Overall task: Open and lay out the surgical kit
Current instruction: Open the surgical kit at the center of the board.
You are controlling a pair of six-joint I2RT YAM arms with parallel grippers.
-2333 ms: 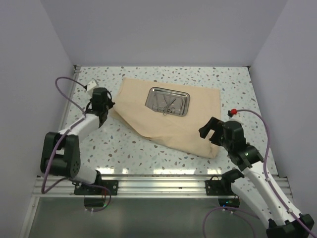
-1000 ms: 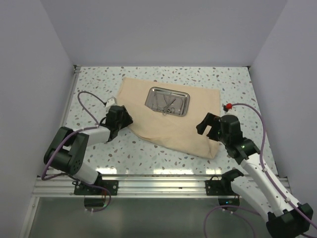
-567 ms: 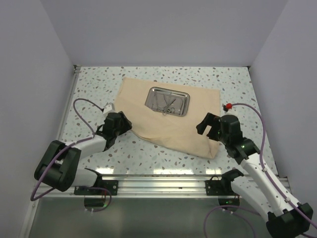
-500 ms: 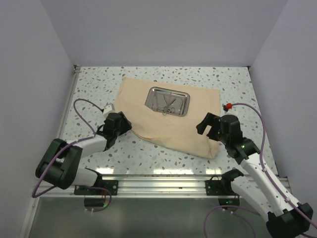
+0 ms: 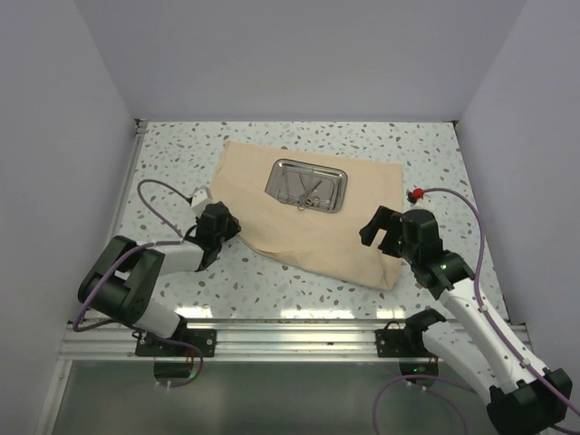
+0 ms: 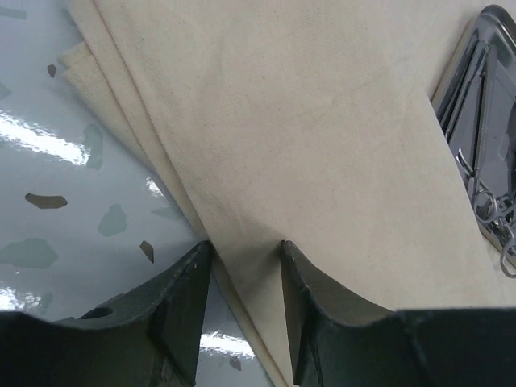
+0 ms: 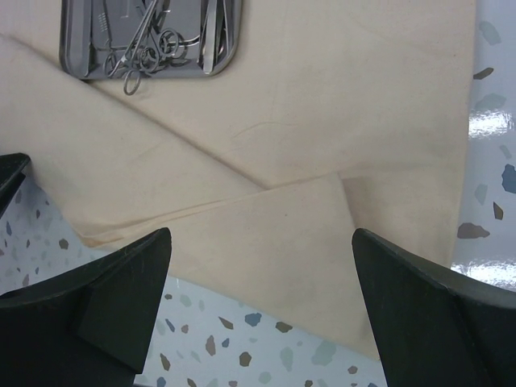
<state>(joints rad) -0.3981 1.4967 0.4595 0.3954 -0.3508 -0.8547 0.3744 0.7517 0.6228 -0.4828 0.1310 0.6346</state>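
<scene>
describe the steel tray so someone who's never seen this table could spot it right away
Start at the speckled table, where a large beige cloth wrap lies spread out in the middle. On the cloth's far half sits the steel tray: small, shiny and rectangular, with rounded corners. It is the only metal container in view, and it holds a few thin silver scissor-like instruments.

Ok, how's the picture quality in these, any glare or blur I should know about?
Top external: even, soft light, sharp, one pale reflected band on the table near the rail. Left wrist: white glare patches on the table at left, cloth wrap crisp, left fingers dark and soft-edged. Right wrist: glare at the right edge, steel tray sharp, right fingers dark and featureless.
</scene>
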